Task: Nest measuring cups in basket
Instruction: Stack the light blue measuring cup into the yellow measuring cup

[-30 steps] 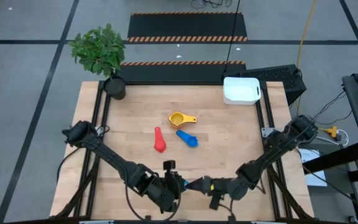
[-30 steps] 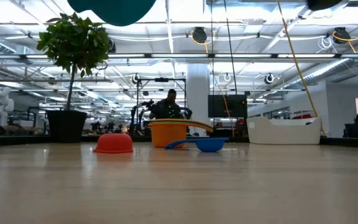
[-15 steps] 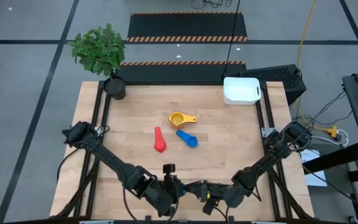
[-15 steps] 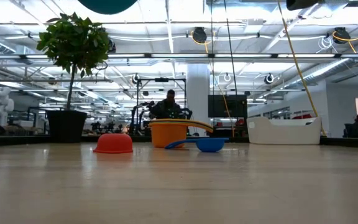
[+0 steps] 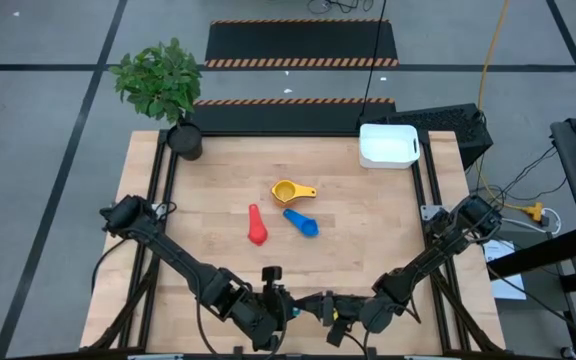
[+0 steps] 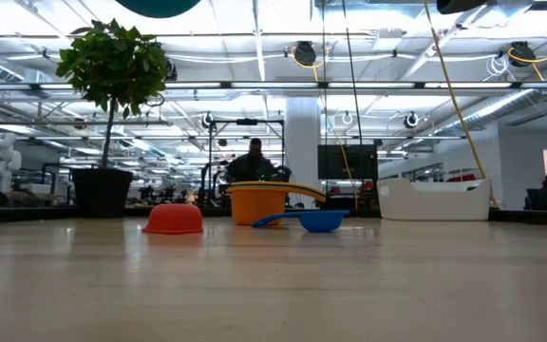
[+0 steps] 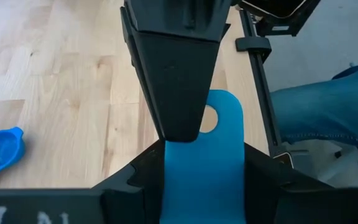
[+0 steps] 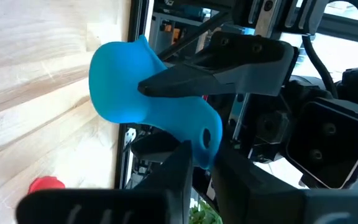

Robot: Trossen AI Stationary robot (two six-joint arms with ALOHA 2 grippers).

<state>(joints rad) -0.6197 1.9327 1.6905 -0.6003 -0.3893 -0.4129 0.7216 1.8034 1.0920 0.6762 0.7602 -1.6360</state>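
My two grippers meet at the table's near edge, left gripper (image 5: 290,306) and right gripper (image 5: 326,308), with the light blue measuring cup (image 8: 120,81) between them. Both hold it, the right one shut, the left one part open. In the low view only its underside (image 6: 155,5) shows, at the top. On the table's middle lie a red cup (image 5: 257,229), bowl down, a yellow-and-orange cup (image 5: 287,190) standing upright, and a medium blue cup (image 5: 304,225). The white basket (image 5: 388,146) stands at the far right corner. A dark blue cup is not in view. My left gripper holds the light blue cup at the wide root of its handle (image 7: 204,180), pinched between the two fingers, coming slanted down from the table's left. The cup is lifted clear of the table. My right gripper has the handle's free end by the hole (image 8: 205,140) between its fingers, level from the table's right; one finger (image 7: 173,81) lies flat along the handle's upper face, the other is hidden beneath.
A dark plant pot (image 5: 184,139) with a leafy plant stands at the far left corner. Bare wood lies between the cups and the basket. A person's leg in jeans (image 7: 328,106) shows beyond the table's edge.
My right gripper has moved toward the table's left and closed up on the left gripper and the cup, then stayed still. In the low view the cup's underside has risen toward the picture's top.
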